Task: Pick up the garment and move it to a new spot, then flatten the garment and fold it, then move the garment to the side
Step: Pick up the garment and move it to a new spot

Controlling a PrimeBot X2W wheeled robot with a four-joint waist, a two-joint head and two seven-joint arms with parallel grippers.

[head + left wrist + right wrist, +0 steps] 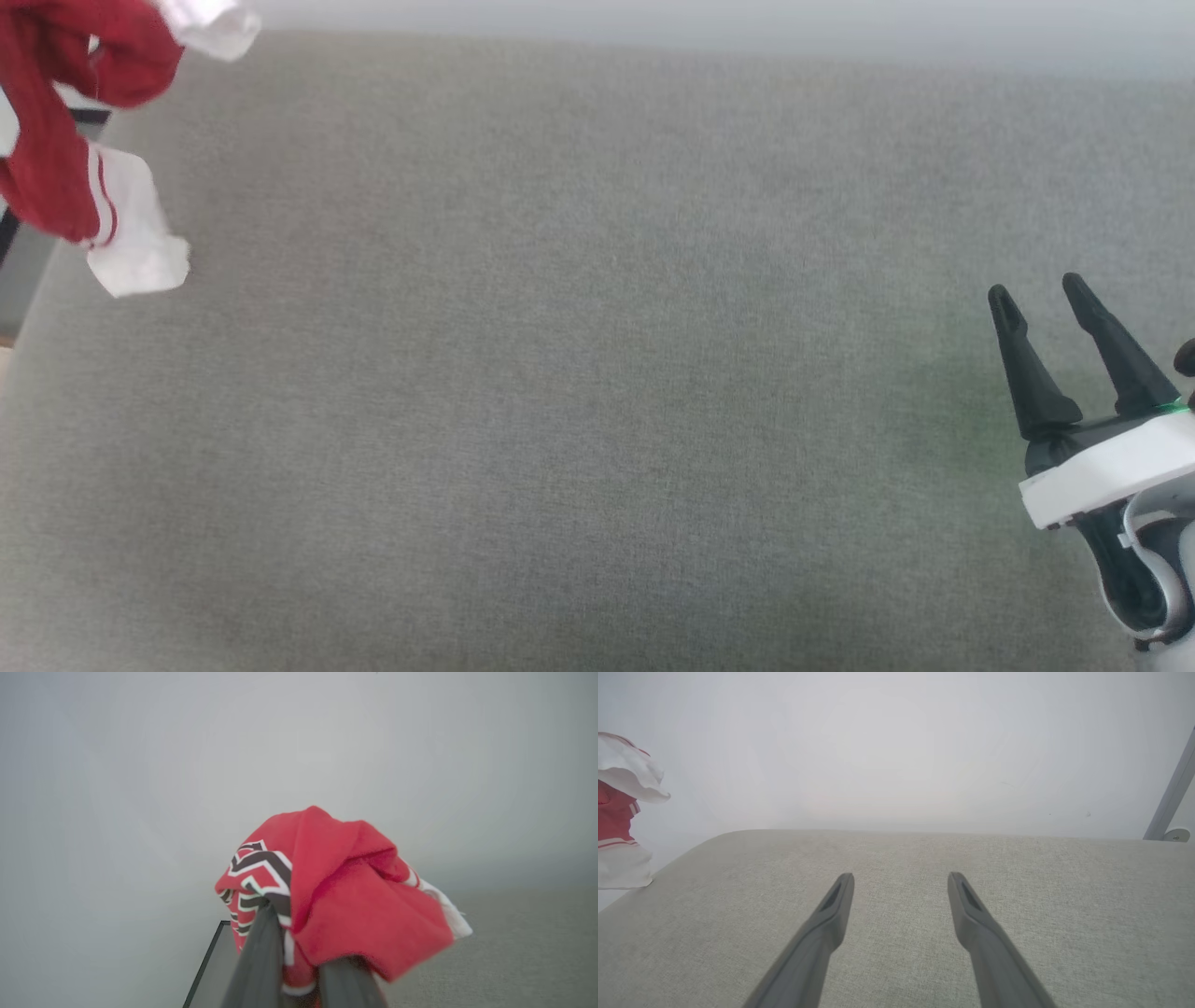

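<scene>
The garment [65, 140], a red jersey with white trim, hangs bunched at the head view's upper left, above the left edge of the grey padded surface [597, 373]. In the left wrist view the garment [355, 896] drapes over my left gripper [303, 952], whose two dark fingers are shut on a fold of it; black white-outlined lettering shows on its left side. The garment [619, 812] also hangs at the left edge of the right wrist view. My right gripper [1032, 289] hovers open at the lower right, nothing between its fingers [836, 900].
The grey fabric surface spans the whole head view, with a pale wall behind its far edge [653, 42]. A dark-framed panel [210, 961] lies beyond the surface's left side. A grey pole [1171, 793] leans at the right wrist view's right edge.
</scene>
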